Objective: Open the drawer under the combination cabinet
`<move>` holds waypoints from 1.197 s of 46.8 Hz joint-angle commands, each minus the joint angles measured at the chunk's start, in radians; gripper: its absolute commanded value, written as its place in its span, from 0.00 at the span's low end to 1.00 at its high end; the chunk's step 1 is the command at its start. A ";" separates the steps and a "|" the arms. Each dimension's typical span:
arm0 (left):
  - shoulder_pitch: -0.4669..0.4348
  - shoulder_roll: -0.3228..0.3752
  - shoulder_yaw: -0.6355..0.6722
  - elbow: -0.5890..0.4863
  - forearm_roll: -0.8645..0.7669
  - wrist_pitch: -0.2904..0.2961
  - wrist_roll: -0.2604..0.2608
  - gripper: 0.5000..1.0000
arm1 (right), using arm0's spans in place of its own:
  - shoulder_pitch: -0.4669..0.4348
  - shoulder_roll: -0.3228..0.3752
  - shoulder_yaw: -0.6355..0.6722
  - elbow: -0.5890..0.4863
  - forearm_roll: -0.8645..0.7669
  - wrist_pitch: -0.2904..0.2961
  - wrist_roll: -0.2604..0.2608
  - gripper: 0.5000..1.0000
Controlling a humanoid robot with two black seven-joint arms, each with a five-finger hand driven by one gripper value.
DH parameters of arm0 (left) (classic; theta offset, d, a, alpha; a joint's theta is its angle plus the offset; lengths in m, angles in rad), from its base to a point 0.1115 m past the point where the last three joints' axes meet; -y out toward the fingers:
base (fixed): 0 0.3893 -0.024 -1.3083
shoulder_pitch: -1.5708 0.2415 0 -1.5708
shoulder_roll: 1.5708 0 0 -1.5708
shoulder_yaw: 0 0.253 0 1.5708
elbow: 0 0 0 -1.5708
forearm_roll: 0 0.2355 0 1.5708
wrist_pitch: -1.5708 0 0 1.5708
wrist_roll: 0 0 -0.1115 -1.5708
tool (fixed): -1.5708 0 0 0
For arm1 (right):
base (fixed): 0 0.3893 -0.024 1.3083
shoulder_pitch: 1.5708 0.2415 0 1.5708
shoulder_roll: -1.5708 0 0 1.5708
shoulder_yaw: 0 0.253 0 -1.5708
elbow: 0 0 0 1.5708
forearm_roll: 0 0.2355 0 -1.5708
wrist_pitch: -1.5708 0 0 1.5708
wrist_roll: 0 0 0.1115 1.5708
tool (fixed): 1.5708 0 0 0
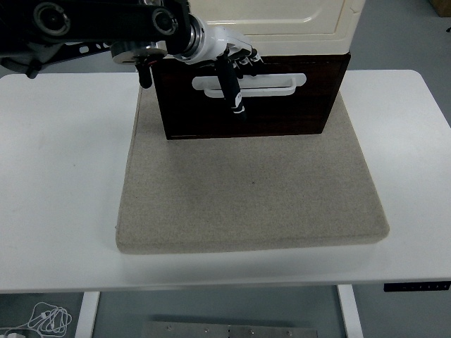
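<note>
Item: dark brown wooden drawer (282,113), rectangular front, seated beneath the cream-coloured cabinet body (282,21) at upper centre of the frame, the whole unit standing on the far part of a beige fabric mat (250,190) that lay on the white worktop (56,176). Fitting: one white slotted bar handle (271,83), horizontal, set high on the drawer front. Handling, as judged: rigid and not fragile; the drawer should slide straight toward the lower edge of the frame, though the unit looked light enough that it might drag on the mat if pulled hard. Best hold judged to be the handle's slot, near its middle, hooked from above. Left hand (229,60), white-and-black, five-fingered, entered from the upper left and lay over the left part of the handle; its fingers (232,91) were curled toward the slot, one long digit pointing down across the drawer front. Whether they truly gripped the bar could not be told. Right hand: not in view. Obscured: the cabinet's top was cut off by the frame's upper edge; the drawer's interior, runners and depth were hidden; the handle's left-centre part lay behind the hand.
</note>
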 commanded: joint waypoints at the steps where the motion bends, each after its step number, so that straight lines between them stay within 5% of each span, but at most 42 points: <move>1: 0.000 -0.001 0.000 -0.001 0.000 0.000 0.000 1.00 | 0.001 0.000 0.000 0.000 0.000 0.000 0.001 0.85; 56: 0.029 -0.019 0.001 -0.001 0.005 -0.006 0.002 1.00 | 0.001 0.000 0.000 0.000 0.000 0.000 0.000 0.85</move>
